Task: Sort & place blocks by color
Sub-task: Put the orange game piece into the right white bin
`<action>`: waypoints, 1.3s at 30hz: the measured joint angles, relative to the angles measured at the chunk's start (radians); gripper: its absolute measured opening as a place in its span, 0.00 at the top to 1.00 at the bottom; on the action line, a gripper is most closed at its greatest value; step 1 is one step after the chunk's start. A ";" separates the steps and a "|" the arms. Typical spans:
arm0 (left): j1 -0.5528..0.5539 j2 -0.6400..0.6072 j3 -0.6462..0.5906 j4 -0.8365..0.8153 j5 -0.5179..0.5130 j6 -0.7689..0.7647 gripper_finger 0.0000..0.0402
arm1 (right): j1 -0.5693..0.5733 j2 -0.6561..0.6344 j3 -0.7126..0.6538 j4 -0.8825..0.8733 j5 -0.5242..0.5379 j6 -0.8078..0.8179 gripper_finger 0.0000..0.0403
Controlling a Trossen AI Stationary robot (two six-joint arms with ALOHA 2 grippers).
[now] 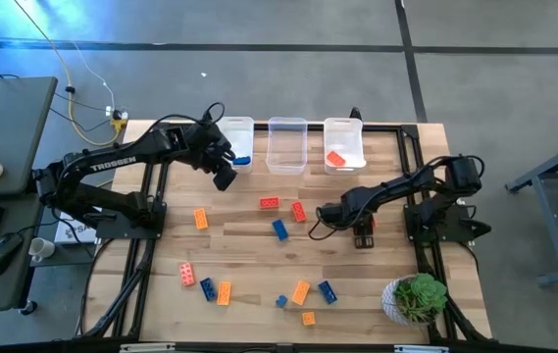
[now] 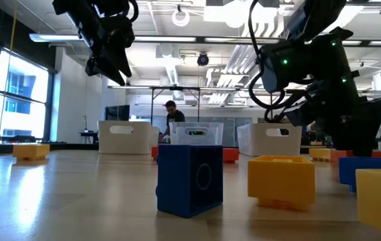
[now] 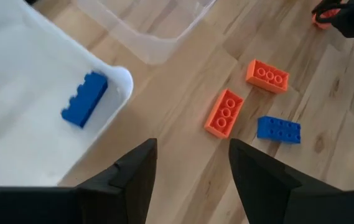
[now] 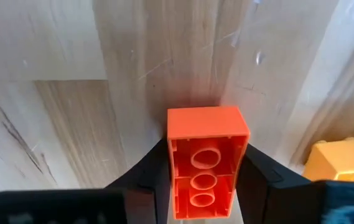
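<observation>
Two white rectangular plastic bins and a clear one between them stand in a row along the far edge of the wooden worktop [image 1: 249, 257], and small studded plastic toy bricks in blue, orange-yellow and red lie scattered over the boards in front of them. At the left, the left gripper [image 1: 226, 177] hangs above the worktop just in front of the left bin [image 1: 235, 124], its jaws standing apart with nothing between them; the left wrist view shows bare wood between the two dark fingers [image 3: 130, 177]. One blue brick [image 3: 84, 98] lies inside that left bin. Just beyond the gripper, on the boards, two red bricks [image 3: 224, 112] lie close together with a loose blue brick [image 3: 279, 129] beside them. Nearer the front left edge of the worktop lie an orange-yellow brick [image 1: 201, 219], a red brick [image 1: 188, 275], a blue one and another orange-yellow one. The middle bin [image 1: 286, 126] shows no brick that I can make out. The right bin [image 1: 343, 126] holds a red brick [image 1: 335, 158]. At the right, the right gripper [image 1: 363, 225] is down at the worktop near the middle, and its jaws are closed against the two long sides of a red two-by-four brick [image 4: 206, 158], which shows its hollow underside in the right wrist view and sits on the wood. A yellow brick [image 4: 341, 163] lies just beside it. A small potted green plant [image 1: 414, 298] stands at the front right corner.
</observation>
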 joint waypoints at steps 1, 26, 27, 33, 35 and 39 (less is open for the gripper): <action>0.000 0.000 0.000 -0.009 0.005 -0.009 0.53 | -0.001 0.001 0.008 -0.010 0.001 0.022 0.73; -0.155 0.000 0.000 -0.218 -0.105 -0.407 0.53 | -0.272 -0.064 0.415 -0.035 0.206 0.153 0.73; -0.164 0.000 0.000 -0.224 -0.117 -0.423 0.53 | -0.292 -0.064 0.429 -0.032 0.219 0.141 0.73; -0.228 0.000 -0.035 -0.245 -0.186 -0.533 0.53 | -0.428 -0.066 0.473 0.037 0.264 0.090 0.73; -0.247 0.000 -0.051 -0.257 -0.186 -0.572 0.53 | -0.475 -0.064 0.473 0.065 0.258 0.087 0.73; -0.285 0.000 -0.064 -0.267 -0.189 -0.652 0.53 | -0.556 -0.053 0.473 0.076 0.245 0.077 0.73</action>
